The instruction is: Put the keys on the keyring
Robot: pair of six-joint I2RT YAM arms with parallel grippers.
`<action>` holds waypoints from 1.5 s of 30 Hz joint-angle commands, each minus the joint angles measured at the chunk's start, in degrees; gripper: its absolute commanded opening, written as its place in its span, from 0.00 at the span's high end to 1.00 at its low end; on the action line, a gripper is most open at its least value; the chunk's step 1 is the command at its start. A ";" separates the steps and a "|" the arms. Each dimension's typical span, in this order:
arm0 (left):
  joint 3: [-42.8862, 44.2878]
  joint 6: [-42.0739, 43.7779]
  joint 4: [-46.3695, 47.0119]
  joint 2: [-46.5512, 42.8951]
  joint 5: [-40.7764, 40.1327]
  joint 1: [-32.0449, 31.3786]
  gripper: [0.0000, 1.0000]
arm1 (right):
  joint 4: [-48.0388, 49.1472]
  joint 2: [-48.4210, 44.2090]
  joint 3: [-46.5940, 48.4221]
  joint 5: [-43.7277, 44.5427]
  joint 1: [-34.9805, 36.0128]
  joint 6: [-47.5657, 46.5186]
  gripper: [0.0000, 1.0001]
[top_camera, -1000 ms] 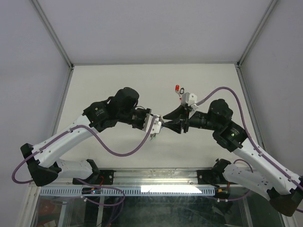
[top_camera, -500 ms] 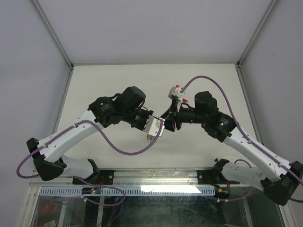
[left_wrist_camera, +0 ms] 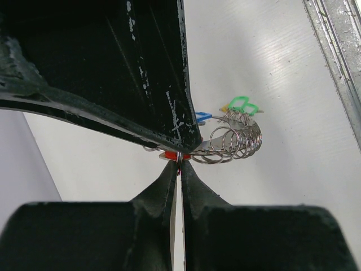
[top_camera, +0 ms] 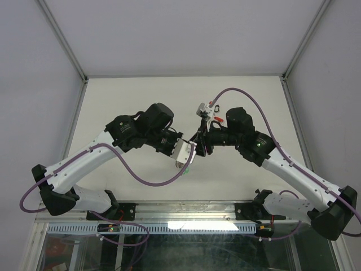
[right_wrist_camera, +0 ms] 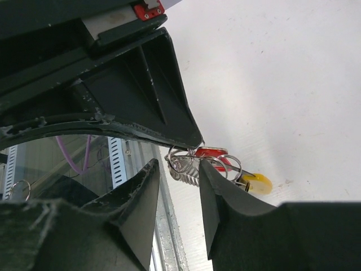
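Black R claw (top_camera: 198,145) shifted left vs earlier, nearer keyring (left_wrist_camera: 234,141).

Both arms (top_camera: 84,161) have white links, black joint housings, looping purple cables (top_camera: 144,179) and scuffed black jaws.

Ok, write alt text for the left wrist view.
The left gripper, fingers shut, pinches a thin metal ring by a red tag, under a black finger of the other arm. Silvery wire loops with green tag and blue tag hang over the white table.
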 commanded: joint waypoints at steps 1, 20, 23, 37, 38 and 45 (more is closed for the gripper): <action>2.83 0.74 1.73 0.07 0.67 -0.71 1.00 | 2.92 0.32 2.42 -2.35 0.04 1.89 0.64; 3.40 -0.42 1.81 0.63 0.68 -0.88 1.00 | 2.81 2.26 1.56 -3.23 0.07 1.69 0.76; 3.53 -0.76 1.81 0.70 0.63 -0.87 1.00 | 2.30 2.29 1.60 -3.38 0.04 1.27 0.90; -1.56 -5.23 9.58 -6.41 3.00 -0.89 0.74 | 7.91 -3.82 -1.62 -4.48 0.04 -1.79 1.00; -3.13 -5.84 11.07 -8.38 3.51 -0.88 0.71 | 8.40 -4.35 -1.96 -4.35 0.04 -2.04 1.00; -11.27 -9.99 20.27 -15.92 6.35 -0.90 0.67 | 13.18 -8.21 -4.97 -4.82 0.03 -3.52 1.00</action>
